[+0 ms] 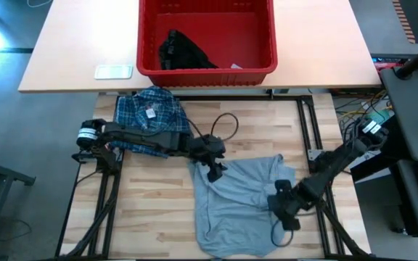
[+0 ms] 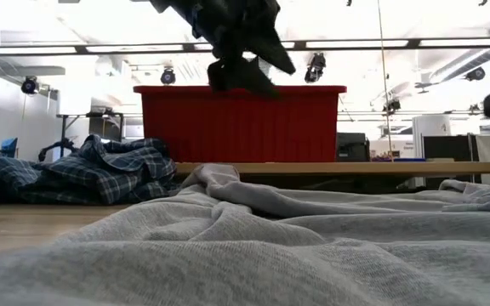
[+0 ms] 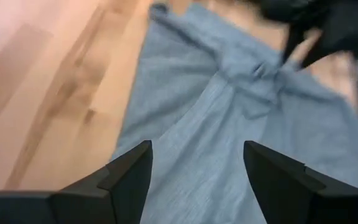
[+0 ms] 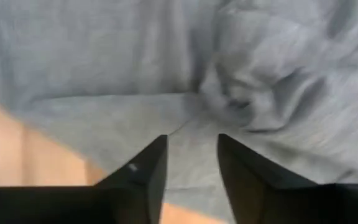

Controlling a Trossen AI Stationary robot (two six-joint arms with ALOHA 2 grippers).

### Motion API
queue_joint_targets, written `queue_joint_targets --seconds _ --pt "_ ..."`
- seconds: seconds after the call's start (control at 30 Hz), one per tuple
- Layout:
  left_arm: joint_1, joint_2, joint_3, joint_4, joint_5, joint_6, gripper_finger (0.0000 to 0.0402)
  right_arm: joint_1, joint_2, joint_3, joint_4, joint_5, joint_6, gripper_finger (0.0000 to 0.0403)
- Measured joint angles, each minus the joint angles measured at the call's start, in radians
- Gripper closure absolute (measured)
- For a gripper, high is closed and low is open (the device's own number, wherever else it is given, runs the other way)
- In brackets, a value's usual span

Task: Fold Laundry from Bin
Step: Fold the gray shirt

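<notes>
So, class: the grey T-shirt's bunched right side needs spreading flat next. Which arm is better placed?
Probably the right. The right gripper, open, hangs over the grey T-shirt's bunched right edge. The left gripper, also open, is at the shirt's upper left corner.

- Nothing I can read anywhere around my fingers right now.
- The plaid shirt (image 1: pixel 149 119) beside my left arm carries a small pale tag (image 1: pixel 151 112), but any print on it is too small to make out.
- The grey T-shirt (image 1: pixel 242 203) under both my grippers shows no legible logo or lettering.
- The red bin (image 1: pixel 206 71) beyond my fingers has plain walls, no label.
</notes>
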Motion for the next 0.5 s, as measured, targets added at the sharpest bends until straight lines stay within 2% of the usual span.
queue_joint_targets --seconds 0.1,0.17,0.3,0.43,0.5 --pt "-0.021 0.043 0.0 0.002 -0.037 -0.009 0.0169 0.034 0.011 0.068 -0.05 0.027 0.049 0.0224" --pt "-0.03 0.078 0.0 0.003 -0.04 -0.018 0.0169 0.033 0.0 0.1 -0.096 0.108 0.091 0.02" --pt "-0.013 0.131 0.001 0.008 -0.039 -0.028 0.0169 -0.059 -0.053 0.092 -0.14 0.236 0.184 0.0178" --pt "0.086 0.154 0.017 -0.013 0.014 -0.016 0.0169 -0.181 -0.08 0.028 -0.034 0.223 0.177 0.0178" --pt "0.13 0.174 0.03 -0.085 0.02 0.008 0.0169 -0.221 -0.082 0.017 0.008 0.197 0.148 0.0179"
